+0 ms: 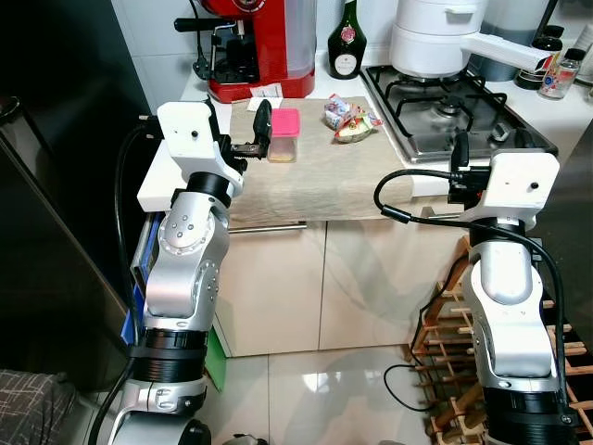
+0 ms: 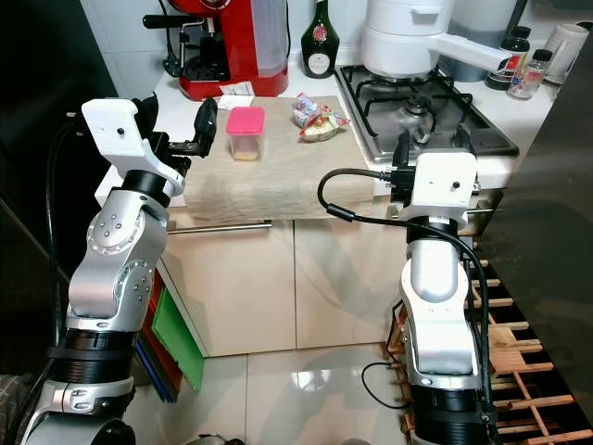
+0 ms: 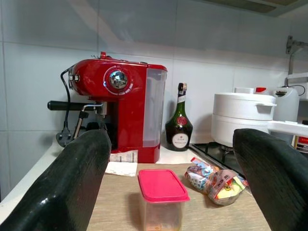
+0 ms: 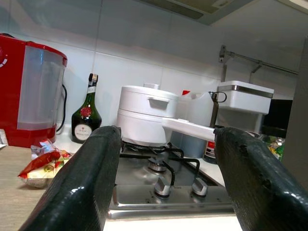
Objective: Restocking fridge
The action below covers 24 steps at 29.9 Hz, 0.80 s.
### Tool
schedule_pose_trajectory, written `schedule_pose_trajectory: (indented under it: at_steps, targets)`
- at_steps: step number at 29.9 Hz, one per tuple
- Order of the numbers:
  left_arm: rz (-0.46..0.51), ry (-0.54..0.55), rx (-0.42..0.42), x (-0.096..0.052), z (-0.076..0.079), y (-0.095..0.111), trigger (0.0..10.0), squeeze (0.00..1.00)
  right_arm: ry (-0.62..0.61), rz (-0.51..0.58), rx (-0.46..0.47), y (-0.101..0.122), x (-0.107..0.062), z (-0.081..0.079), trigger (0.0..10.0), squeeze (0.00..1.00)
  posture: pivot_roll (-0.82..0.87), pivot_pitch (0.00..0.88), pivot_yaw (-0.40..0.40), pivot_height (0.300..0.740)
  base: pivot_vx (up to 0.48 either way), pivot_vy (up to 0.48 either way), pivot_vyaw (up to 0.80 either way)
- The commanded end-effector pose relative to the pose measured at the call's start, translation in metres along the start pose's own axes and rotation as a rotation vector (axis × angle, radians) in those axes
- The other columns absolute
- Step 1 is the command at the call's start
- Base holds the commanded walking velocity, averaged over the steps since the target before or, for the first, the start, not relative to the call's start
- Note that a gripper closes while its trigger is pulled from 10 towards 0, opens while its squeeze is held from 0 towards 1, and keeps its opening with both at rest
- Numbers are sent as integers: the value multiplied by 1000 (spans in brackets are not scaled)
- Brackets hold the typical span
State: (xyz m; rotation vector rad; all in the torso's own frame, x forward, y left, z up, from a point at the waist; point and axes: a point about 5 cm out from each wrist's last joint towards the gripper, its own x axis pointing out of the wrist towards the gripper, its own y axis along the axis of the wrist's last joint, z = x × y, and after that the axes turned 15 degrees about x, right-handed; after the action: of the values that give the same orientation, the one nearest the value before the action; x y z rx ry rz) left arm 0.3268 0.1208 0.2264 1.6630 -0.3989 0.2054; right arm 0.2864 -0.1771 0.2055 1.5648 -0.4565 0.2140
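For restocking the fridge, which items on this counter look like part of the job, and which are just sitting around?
Likely part of the job:
pink-lidded container, ahead of the open left gripper
snack packets

Just lying about:
red coffee machine
dark green bottle
white pot on the gas hob
wine rack

The right gripper is open, at the hob's edge.

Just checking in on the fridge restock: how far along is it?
Nothing looks done. The pink-lidded container and snack packet sit on the counter. In hand: the open left hand lines up on the container, not touching. The right hand is open, empty. Grasping and stowing remain.
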Motion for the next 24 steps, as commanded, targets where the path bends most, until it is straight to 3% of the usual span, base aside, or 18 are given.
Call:
schedule_pose_trajectory:
  at_steps: [1,9,10,13,16,24]
  targets:
    - [12,-2,4,1,-1,4,10000,0,0,11,6,4,2,0,10000,0,-79,0,73,740,0,0,0]
    - [12,-2,4,1,-1,4,10000,0,0,11,6,4,2,0,10000,0,-79,0,73,740,0,0,0]
    - [-1,3,-1,1,-1,2,10000,0,5,-1,14,3,3,-2,10000,0,0,0,0,740,0,0,0]
    - [-165,17,-18,-14,10,-36,10000,0,131,-127,102,-21,13,-14,10000,0,-25,0,-24,740,0,0,0]
    - [-169,18,-10,-16,8,-38,10000,0,180,-131,107,-21,17,-23,10000,0,-31,0,-40,740,0,0,0]
    - [-137,25,23,-11,5,-33,10000,0,190,-140,115,-24,15,-23,10000,0,-26,0,-37,740,0,0,0]
